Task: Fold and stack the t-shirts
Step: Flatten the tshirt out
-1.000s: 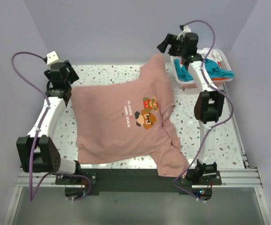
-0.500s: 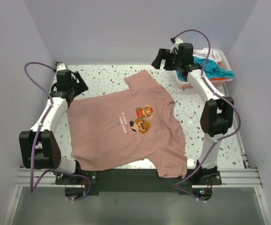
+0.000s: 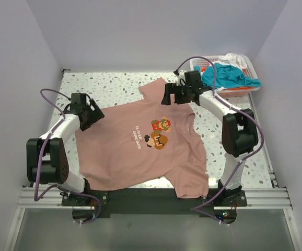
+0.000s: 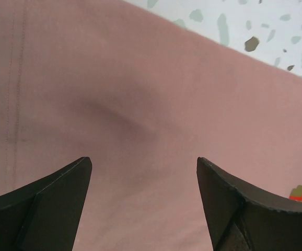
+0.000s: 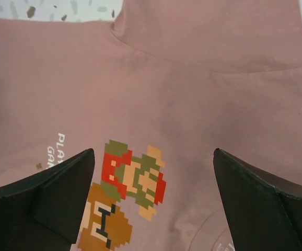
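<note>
This is a robotics lab cell, not a home. Plain lilac walls (image 3: pixel 140 31) box in a speckled desk (image 3: pixel 119 86). An aluminium rail (image 3: pixel 276 197) along its near edge carries a left arm (image 3: pixel 65 125) and a right arm (image 3: pixel 216 104), both trailing purple cables (image 3: pixel 192 58). The only household things are a pink tee (image 3: pixel 125 151) and a white basket (image 3: pixel 197 63) of laundry.

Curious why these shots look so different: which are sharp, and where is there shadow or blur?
Top external view: even light, the salmon-pink cloth t-shirt sharp, a bright strip along the near edge of the speckled white table. Left wrist view: cloth looks soft, with a shadowed crease; the dark jaws blur. Right wrist view: the pixel-art print is crisp, jaws in silhouette.
</note>
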